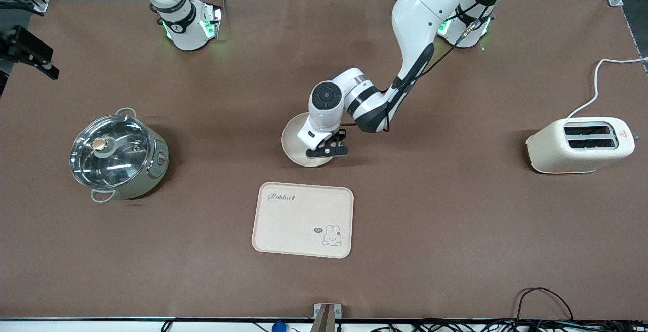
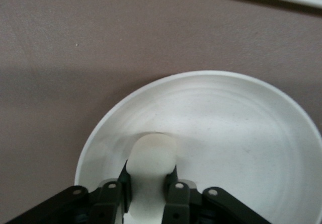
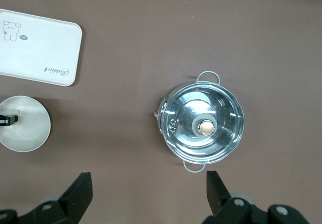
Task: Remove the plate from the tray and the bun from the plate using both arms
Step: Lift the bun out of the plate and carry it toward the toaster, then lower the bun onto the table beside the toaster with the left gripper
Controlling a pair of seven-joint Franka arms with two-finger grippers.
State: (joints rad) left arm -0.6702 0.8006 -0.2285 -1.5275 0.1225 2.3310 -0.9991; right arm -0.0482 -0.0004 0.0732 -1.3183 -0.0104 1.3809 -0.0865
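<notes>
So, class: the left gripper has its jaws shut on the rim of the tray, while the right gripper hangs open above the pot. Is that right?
Not quite. The left gripper grips the bun, not the tray, as the left wrist view shows. The right gripper does hang open above the pot.

The counter (image 1: 455, 231) wears a matt brown cloth-like cover with a fine grain. The plate (image 2: 241, 133) looks matt cream with faint speckles; the bun (image 2: 151, 158) is smooth and pale. The pot (image 1: 119, 155) has a glossy reflective lid. The tray (image 1: 302, 219) is matt; the toaster (image 1: 579, 144) is satin cream.
</notes>
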